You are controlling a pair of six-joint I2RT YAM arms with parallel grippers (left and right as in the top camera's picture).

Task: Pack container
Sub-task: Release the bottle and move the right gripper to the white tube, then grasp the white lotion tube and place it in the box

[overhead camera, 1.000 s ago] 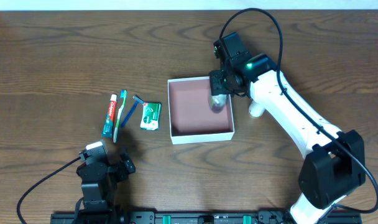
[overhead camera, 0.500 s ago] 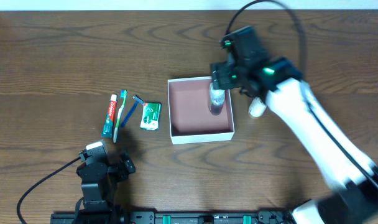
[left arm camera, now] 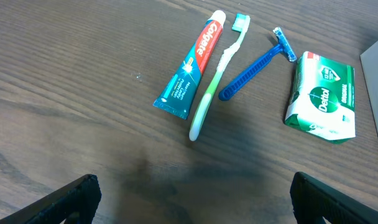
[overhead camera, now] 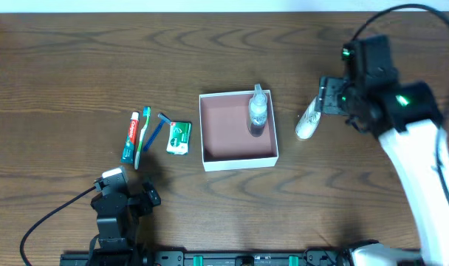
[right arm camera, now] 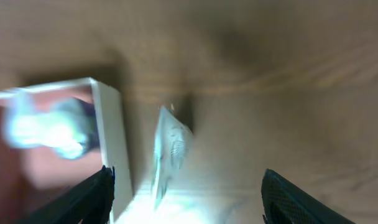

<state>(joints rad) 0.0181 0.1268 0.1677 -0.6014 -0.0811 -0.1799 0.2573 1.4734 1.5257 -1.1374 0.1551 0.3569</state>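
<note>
White-walled pink container (overhead camera: 224,137), blue razor (overhead camera: 156,130), green packet (overhead camera: 179,137)

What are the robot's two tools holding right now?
Nothing. The right tool is open and empty, with a white tube lying loose on the table beneath it. The left tool is open and empty too.

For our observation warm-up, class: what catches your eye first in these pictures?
The white-walled container mid-table, with a clear bottle standing inside near its right side. Next, the white right arm, its open claw near a small white item just right of the box.
</note>
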